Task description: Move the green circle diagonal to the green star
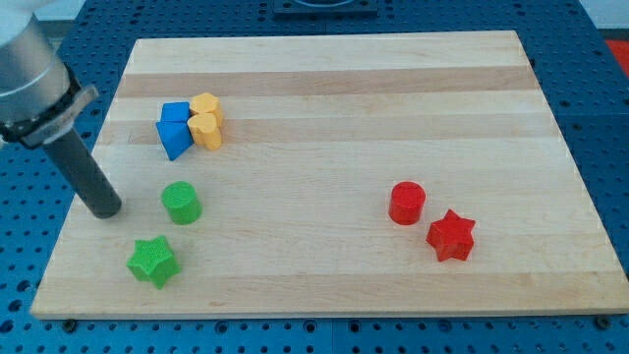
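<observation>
Item, wooden board, contents from the view's left: my tip, a bare rod with no pincer to open or close, standing just left of the green circle, apart from it. Green star lies below-left of the circle, near it. Blue blocks touching yellow blocks above; red circle and red star at the right.

Pale smooth wooden board, matt plastic-looking green circle, dark matt rod
</observation>
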You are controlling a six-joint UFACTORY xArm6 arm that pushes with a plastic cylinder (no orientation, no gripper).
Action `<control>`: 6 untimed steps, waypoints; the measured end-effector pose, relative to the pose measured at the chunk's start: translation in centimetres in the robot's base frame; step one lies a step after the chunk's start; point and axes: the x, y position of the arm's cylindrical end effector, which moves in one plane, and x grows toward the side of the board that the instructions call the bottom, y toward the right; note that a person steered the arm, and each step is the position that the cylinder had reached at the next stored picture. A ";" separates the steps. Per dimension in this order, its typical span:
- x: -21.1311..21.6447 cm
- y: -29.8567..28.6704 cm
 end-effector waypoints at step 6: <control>-4.4 16.2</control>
